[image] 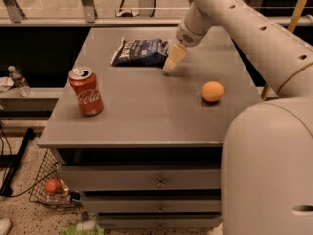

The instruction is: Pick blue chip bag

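I have the tool [168, 66] hanging over the far half of the counter [146, 116], slanting down and to the left from the arm [234, 18], which comes in from the upper right. Its pale tip sits just beside the right end of the blue chip bag [141, 52], low over the grey top. From this angle I cannot tell whether the tip touches the bag or the surface. I also cannot tell whether the tool is spread or pressed together, since it reads to me as a single tapered cream wedge.

The blue chip bag lies flat near the far edge of the counter, a little left of centre, with its long side running left to right and its white lettering facing up. The red soda can [86, 91] stands upright toward the front left, well apart from the bag and from the tool. An orange ball [212, 91] rests on the right side of the counter, nearer to me than the tool and apart from it.

Below the top I see drawers [160, 182] across the front. On the floor at the left there is a wire basket [41, 180] with something reddish inside, and a water bottle [18, 81] stands on a low ledge beyond the left edge
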`<state>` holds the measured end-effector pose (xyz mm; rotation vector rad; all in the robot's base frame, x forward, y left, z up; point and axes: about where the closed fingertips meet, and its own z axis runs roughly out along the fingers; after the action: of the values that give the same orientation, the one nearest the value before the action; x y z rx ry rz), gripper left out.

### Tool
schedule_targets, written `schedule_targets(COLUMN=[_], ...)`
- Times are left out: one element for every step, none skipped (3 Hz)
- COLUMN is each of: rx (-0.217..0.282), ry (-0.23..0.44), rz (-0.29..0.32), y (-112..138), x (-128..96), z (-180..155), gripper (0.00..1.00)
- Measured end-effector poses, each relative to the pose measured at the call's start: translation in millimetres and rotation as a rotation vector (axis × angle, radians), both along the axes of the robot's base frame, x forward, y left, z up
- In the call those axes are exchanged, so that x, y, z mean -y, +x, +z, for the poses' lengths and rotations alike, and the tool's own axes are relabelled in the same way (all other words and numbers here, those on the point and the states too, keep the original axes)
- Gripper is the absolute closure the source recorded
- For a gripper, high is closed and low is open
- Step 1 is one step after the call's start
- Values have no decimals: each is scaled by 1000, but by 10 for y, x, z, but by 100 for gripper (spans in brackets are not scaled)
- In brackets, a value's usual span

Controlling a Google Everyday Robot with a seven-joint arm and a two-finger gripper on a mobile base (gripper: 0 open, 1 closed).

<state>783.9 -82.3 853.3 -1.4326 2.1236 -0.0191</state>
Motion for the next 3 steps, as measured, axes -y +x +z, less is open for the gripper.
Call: schedule_targets(rx=[13, 12, 8], ry=[18, 26, 32], rz=[3, 14, 25], y=[57, 88, 95], x=[-126, -269, -353], z=[80, 95, 86], gripper=[0, 26, 48])
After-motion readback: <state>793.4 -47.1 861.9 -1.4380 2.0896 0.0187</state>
